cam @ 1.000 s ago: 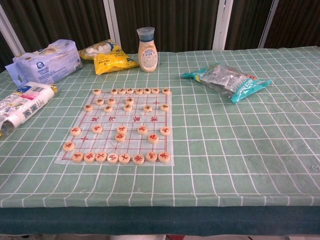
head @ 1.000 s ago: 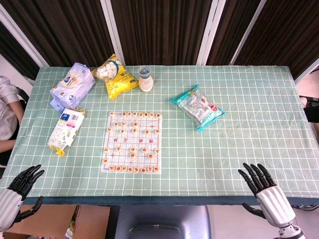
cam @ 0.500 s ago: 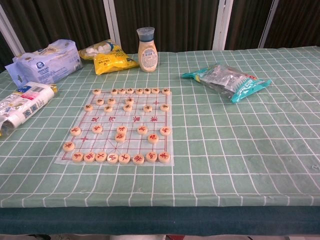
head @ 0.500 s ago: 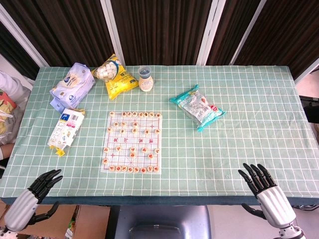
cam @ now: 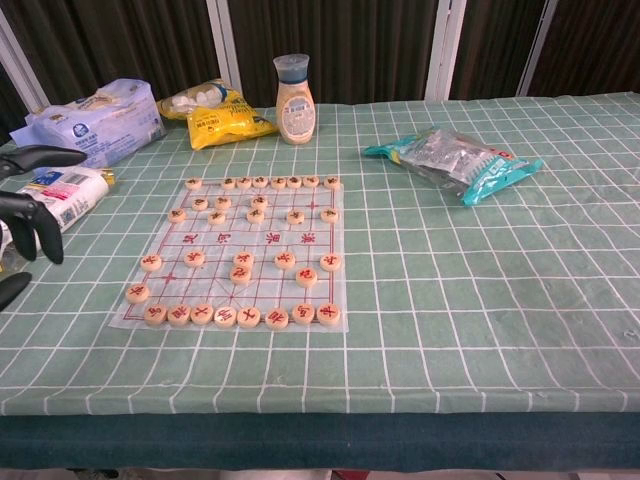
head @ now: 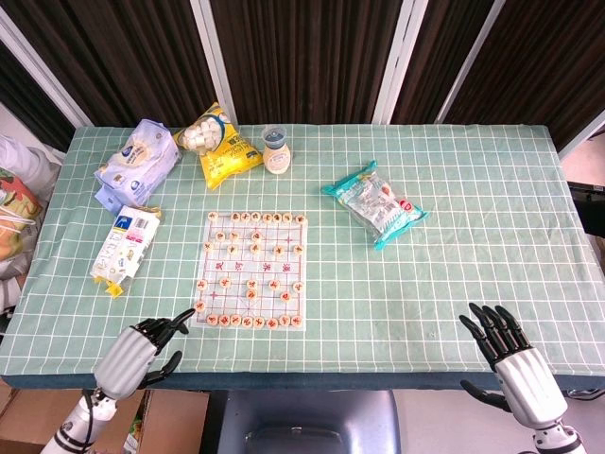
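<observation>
A Chinese chess board lies on the green checked tablecloth, with several round wooden pieces in rows on it. My left hand hovers over the table's front left edge, fingers partly closed and holding nothing, its fingertips close to the board's near left corner. My right hand hangs off the front right edge, fingers spread and empty; the chest view does not show it.
Along the back stand a blue-white bag, a yellow snack bag and a small bottle. A white packet lies at left, a teal packet at right. A person's arm shows at the left edge.
My left hand has sunk a little and moved right and forward, from the table's left corner to near the board's front left corner. The right hand has barely shifted.
</observation>
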